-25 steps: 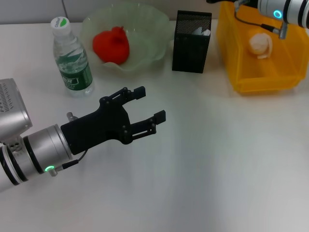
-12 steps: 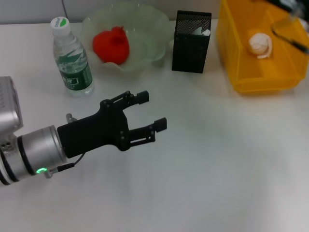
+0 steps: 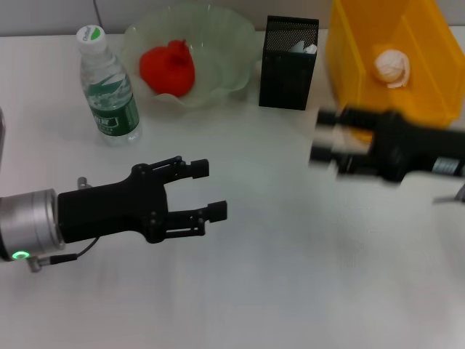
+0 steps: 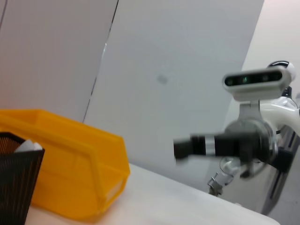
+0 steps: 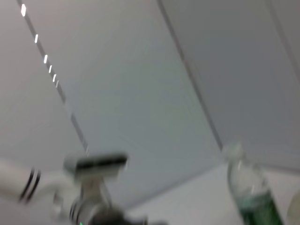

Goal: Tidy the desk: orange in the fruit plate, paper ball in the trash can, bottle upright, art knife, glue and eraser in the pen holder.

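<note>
While fingers [image 3: 207, 190] stood wide and empty, left gripper [image 3: 206, 190] hovered over bare desk [image 3: 276, 276]. Right gripper [image 3: 325, 143]: blurred, fingers open, before trash can [image 3: 363, 80]. Paper ball [image 3: 391, 67] in can; orange [image 3: 168, 68] in fruit plate [image 3: 218, 43]; bottle [image 3: 107, 87] upright; pen holder [image 3: 288, 62] between plate and can.

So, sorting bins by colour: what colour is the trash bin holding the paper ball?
Yellow-orange bin; head view shows it best.

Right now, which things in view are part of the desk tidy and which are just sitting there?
Job:
red-orange fruit in pale green glass fruit plate
crumpled white paper ball in yellow plastic bin
upright clear water bottle with green label
black mesh pen holder
left claw, open
right claw, blurred

Lying about:
white desk
</note>
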